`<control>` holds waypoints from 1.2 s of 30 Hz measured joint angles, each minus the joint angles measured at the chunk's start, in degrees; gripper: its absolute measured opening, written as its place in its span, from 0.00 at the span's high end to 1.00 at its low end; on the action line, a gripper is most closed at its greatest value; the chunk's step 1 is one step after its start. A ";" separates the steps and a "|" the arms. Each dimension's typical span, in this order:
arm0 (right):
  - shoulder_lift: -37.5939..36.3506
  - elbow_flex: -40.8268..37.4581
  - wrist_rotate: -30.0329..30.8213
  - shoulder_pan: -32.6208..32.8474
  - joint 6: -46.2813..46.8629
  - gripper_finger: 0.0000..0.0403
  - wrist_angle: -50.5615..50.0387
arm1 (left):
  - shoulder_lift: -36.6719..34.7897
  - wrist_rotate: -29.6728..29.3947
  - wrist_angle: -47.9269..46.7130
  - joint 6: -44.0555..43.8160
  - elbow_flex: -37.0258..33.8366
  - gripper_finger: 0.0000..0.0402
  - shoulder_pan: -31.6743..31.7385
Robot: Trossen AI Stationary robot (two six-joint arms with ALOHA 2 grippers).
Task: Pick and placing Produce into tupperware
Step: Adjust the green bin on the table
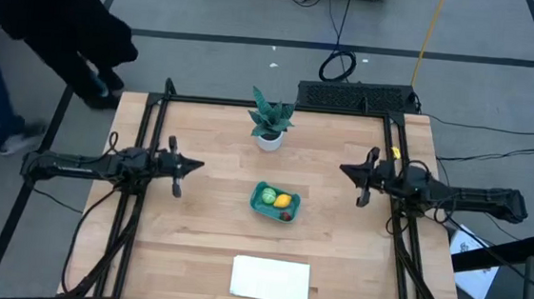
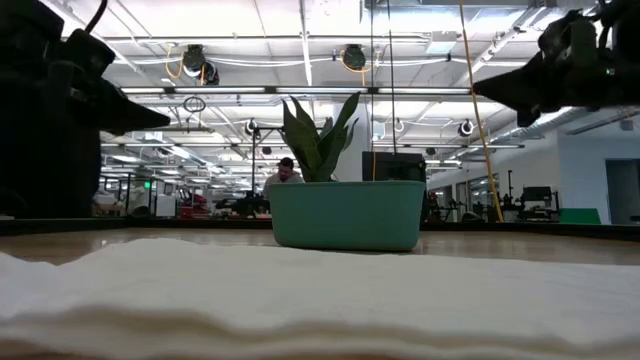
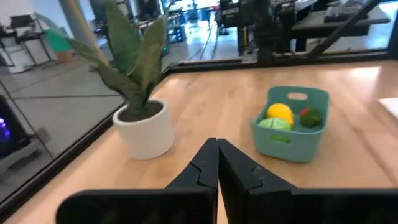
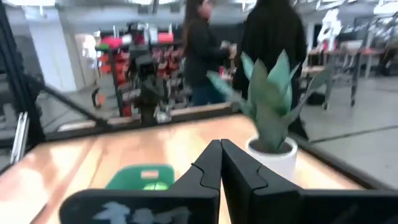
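Teal tupperware (image 1: 265,203) holds produce (image 1: 275,201); both claws closed.

Bright, even overhead lighting; soft shadows; right wrist view motion-blurred.

Left gripper (image 1: 192,166) closed, right gripper (image 1: 349,171) closed, both raised

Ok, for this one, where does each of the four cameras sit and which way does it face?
High view: overhead, straight down on the table; both arms, left hand and right hand shut and apart from the tupperware.
Low view: at tabletop height, level across the white sheet to the tupperware; arms above.
Left wrist view: past its own shut fingers to the potted plant and produce.
Right wrist view: past its own fingers to the plant.
All four share the tupperware.
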 joint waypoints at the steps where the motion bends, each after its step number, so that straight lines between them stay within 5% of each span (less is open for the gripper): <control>1: -0.02 0.00 -0.24 0.04 0.01 1.00 -1.08 | 0.02 0.24 -0.17 -0.18 0.02 0.99 0.47; 10: 2.46 -0.04 -8.22 0.08 0.17 1.00 -3.90 | 4.57 10.62 -1.69 1.21 0.06 1.00 2.01; 16: 5.23 -0.07 -12.89 0.17 -2.11 1.00 -1.32 | 5.60 10.71 -0.26 2.10 -0.08 1.00 2.05; 36: 7.47 -0.09 -14.55 0.22 -1.54 1.00 7.67 | 5.53 15.38 6.71 5.33 -0.07 0.99 2.05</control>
